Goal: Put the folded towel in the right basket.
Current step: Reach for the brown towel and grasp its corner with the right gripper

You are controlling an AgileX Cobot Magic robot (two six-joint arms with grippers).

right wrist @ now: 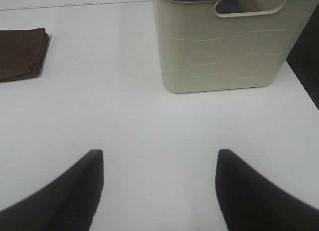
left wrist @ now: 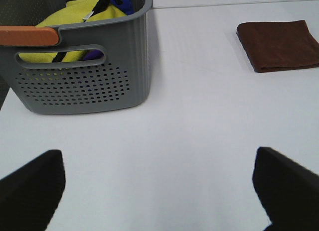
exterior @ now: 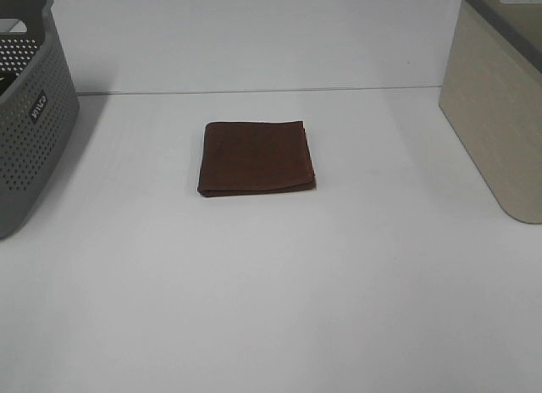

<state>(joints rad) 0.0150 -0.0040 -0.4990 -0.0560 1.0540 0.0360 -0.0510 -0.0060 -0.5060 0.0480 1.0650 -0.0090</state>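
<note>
A folded dark brown towel lies flat on the white table, at its middle. It also shows in the left wrist view and at the edge of the right wrist view. The beige basket stands at the right edge of the table and shows in the right wrist view with a cut-out handle. My left gripper is open and empty, well short of the towel. My right gripper is open and empty, near the beige basket. Neither gripper shows in the high view.
A grey perforated basket stands at the left edge of the table; in the left wrist view it holds yellow and blue cloth. A seam runs across the table behind the towel.
</note>
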